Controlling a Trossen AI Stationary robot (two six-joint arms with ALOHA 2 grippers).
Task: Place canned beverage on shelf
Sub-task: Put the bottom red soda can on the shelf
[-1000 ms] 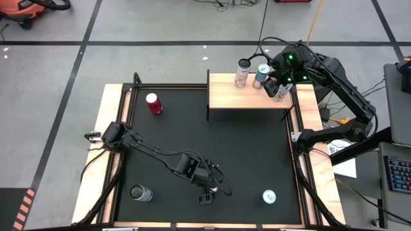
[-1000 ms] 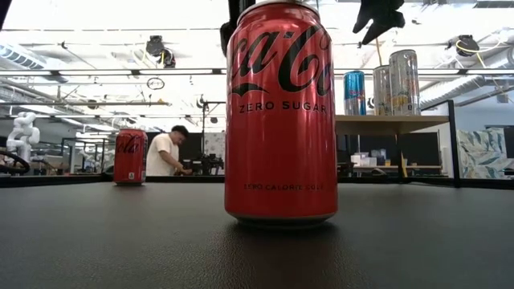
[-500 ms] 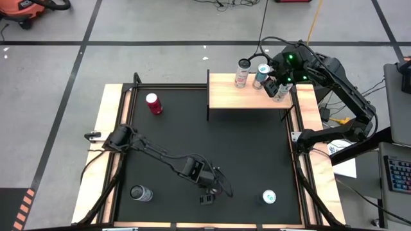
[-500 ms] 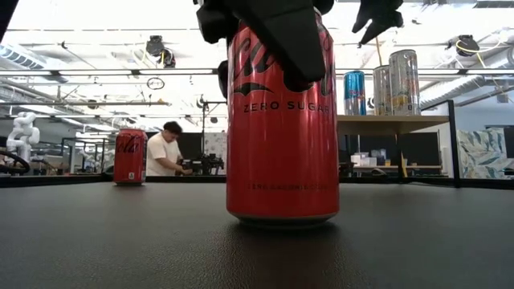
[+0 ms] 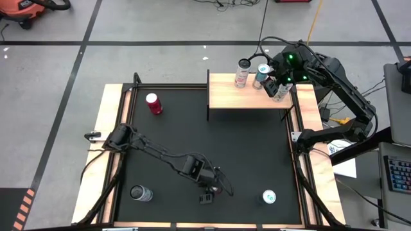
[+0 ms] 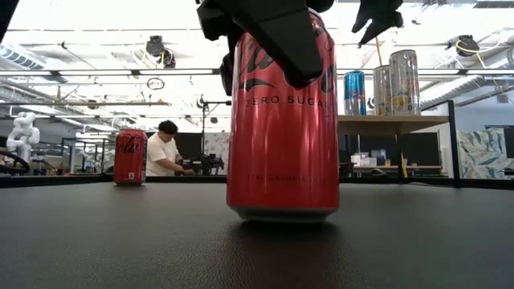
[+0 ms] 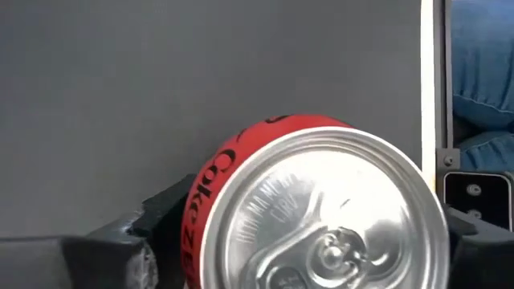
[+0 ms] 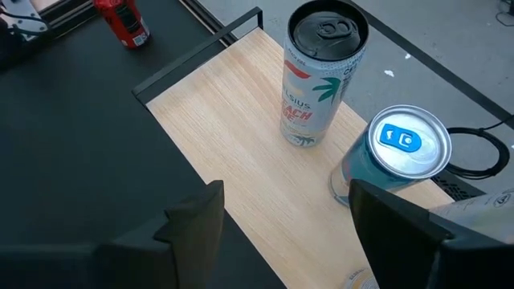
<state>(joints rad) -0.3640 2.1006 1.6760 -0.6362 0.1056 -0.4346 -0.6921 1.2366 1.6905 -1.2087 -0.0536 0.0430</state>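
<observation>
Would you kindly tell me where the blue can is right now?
The blue can stands upright on the shelf at the table's far right corner, between the white peach can and a third can, just below the right claw.

person at bench (image 6: pixel 167 152), orange cable (image 5: pixel 313 22)

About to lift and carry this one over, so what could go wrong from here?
1. The left gripper grips the Coke Zero can high, near its rim; it could tilt or slip on lifting.
2. The shelf already holds three cans toward its right end, with the right gripper over them; aim for the bare left part.
</observation>
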